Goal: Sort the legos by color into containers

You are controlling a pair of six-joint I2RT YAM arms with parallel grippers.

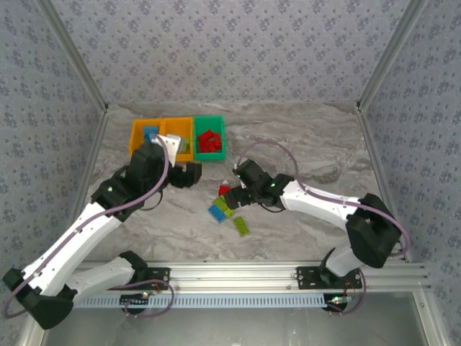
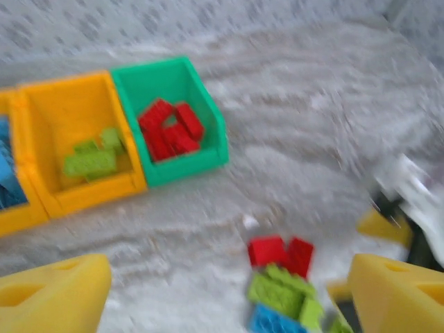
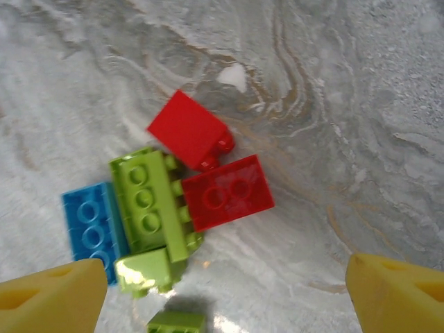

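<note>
- A lone lime green studded plastic brick [image 1: 241, 226] lies nearest the arm bases, at five o'clock of the loose pile.
- In the pile [image 1: 223, 205] on the grey marbled table [image 3: 347, 104], two red studded bricks [image 3: 227, 192], a long lime green brick [image 3: 149, 205] and a blue brick [image 3: 90, 222] touch.
- The right gripper [image 3: 222, 291] hovers above this pile, yellow fingers wide apart and empty.
- The left gripper [image 2: 225, 298], at ten o'clock of the pile, is spread wide and holds nothing.
- Farthest, at eleven o'clock, stand three joined bins: the green plastic bin [image 2: 187, 163] holds red bricks [image 2: 170, 130], the middle orange bin [image 2: 97, 194] lime bricks [image 2: 94, 156], and the outer orange bin [image 2: 17, 218] blue bricks [image 2: 7, 173].
</note>
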